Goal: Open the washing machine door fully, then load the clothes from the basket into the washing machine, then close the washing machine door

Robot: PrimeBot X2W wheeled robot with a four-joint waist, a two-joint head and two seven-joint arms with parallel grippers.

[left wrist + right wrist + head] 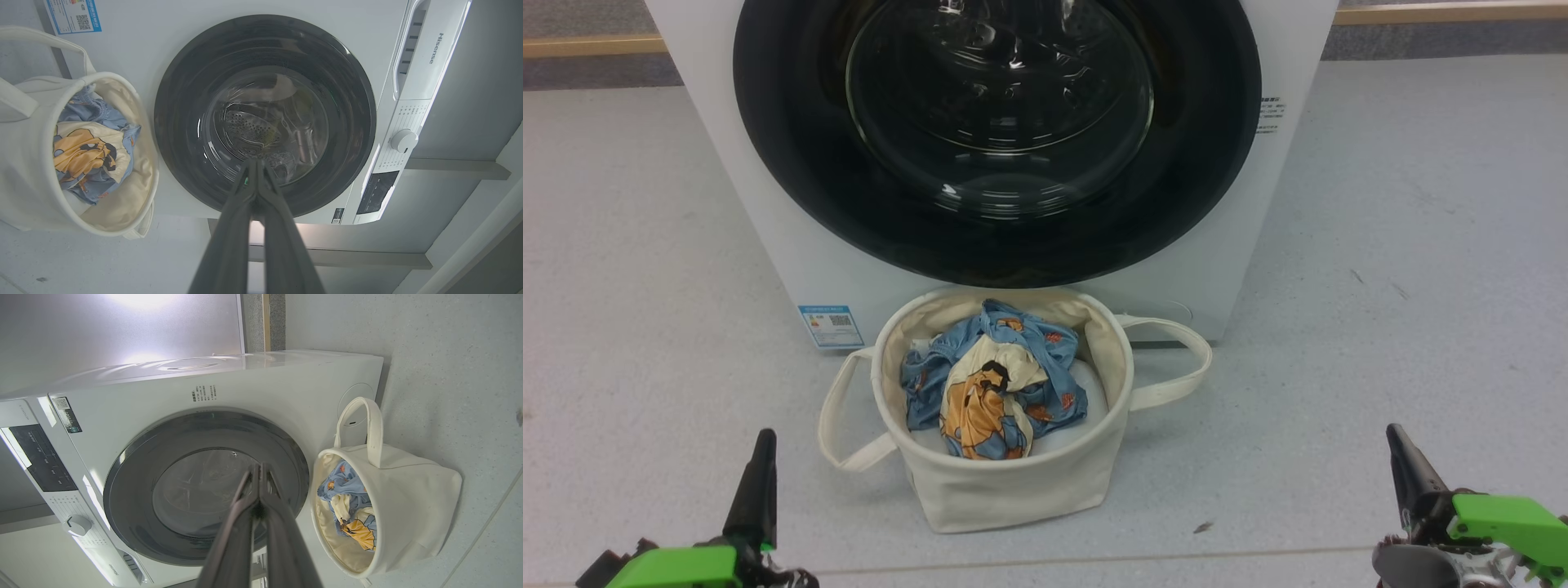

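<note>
The washing machine door point(1001, 106) is seen shut straight ahead, above the basket point(1013, 490) holding the clothes point(992, 384), flanked about equally by the closed, empty left gripper point(765, 441) and right gripper point(1393, 434).

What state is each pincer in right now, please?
The left pincer is closed, long dark fingers pressed together, holding nothing.
The right pincer is closed too, holding nothing.
</note>
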